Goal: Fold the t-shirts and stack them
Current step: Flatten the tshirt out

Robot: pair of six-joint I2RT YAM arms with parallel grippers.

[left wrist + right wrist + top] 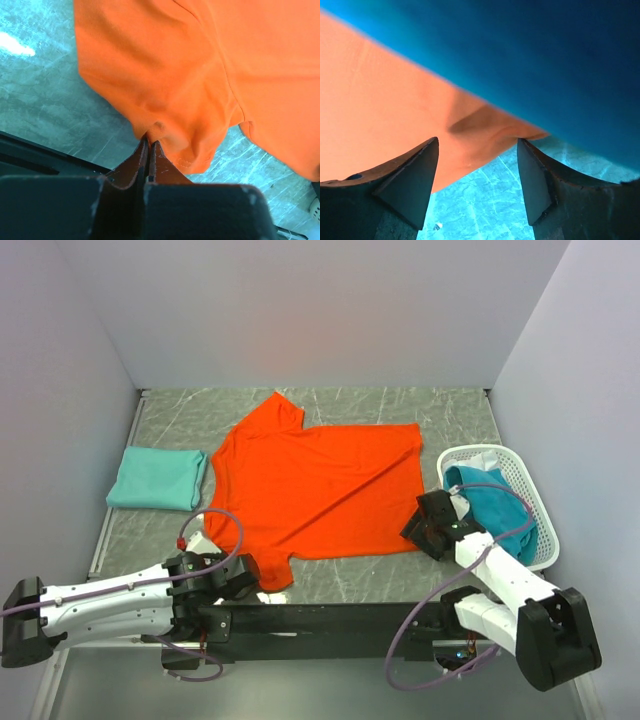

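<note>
Left tool [149, 144] is clamped on a sleeve of the flat orange-red cloth t-shirt [320, 490]; right tool [477, 150] gapes empty at its corner. Beyond the left tool lies one folded teal t-shirt [157, 478]; another teal t-shirt [495, 505], seemingly unfolded, waits in the white lattice basket [488, 449].

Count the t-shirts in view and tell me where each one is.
3. The orange-red shirt lies spread in the middle; a folded teal shirt sits left of it; a darker teal shirt is bunched in the white basket at right. More could be hidden under it.
</note>
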